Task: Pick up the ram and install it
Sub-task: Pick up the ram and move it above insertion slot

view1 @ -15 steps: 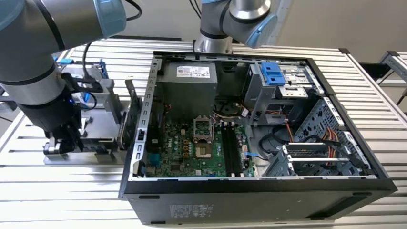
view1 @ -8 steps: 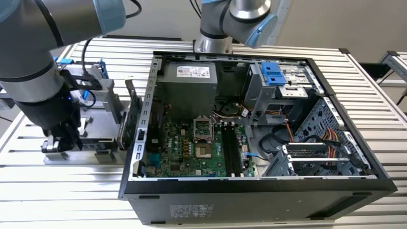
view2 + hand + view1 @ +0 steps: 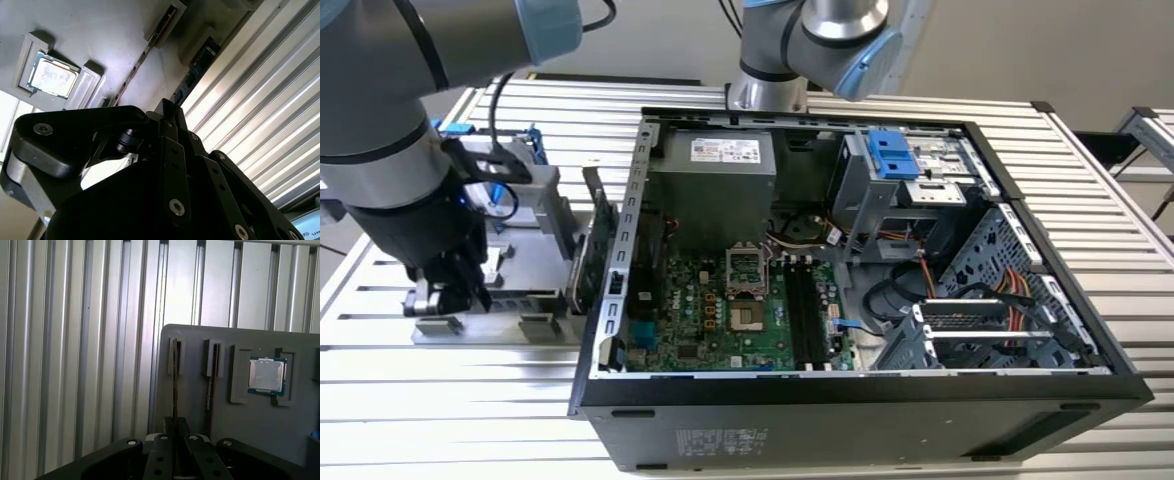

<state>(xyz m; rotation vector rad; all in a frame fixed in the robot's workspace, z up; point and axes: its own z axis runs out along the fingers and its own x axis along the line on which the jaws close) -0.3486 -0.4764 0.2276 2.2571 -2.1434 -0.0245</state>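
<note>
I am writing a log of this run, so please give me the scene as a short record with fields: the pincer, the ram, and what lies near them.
ram: held on edge just above its slot in the tray, not yet installed
pincer: low over the tray, closed on the ram
second stick: on edge in the next slot
CPU: flat in a tray pocket
case: open, on the exterior view's right of the tray

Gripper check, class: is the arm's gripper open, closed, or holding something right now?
Gripper: closed on the ram, which is held edge-up just above its slot in the grey holder.
</note>
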